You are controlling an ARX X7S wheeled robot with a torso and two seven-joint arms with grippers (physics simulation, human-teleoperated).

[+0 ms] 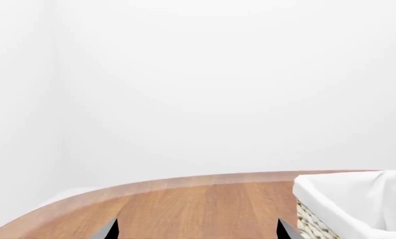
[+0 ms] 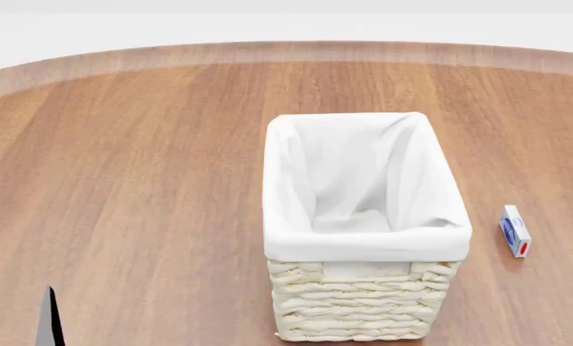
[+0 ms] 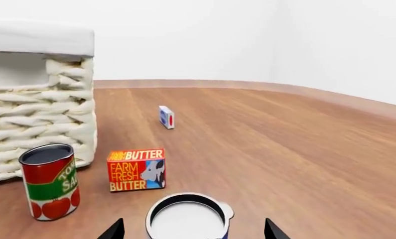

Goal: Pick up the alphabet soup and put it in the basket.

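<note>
The alphabet soup (image 3: pixel 187 217) stands upright on the tabletop (image 3: pixel 284 149) between the right gripper's (image 3: pixel 192 230) spread, empty fingers (image 3: pixel 273 230). Rigid, smooth can: grip mid-wall. Left fingers (image 1: pixel 108 230) also released.

Three cameras looking over one brown wooden surface (image 2: pixel 122 180) from high and low.

The head view is looking forward and steeply down from above, taking in the cream woven wicker basket with its white cloth liner (image 2: pixel 363 238) and a small white-and-blue box (image 2: pixel 515 231) beside it. The left wrist view is sitting low, facing across the surface toward a white wall, catching one basket corner (image 1: pixel 347 204). The right wrist view is also skimming low and close, sharing the basket's woven side (image 3: pixel 38 119) and the same small box (image 3: pixel 166 117).
</note>
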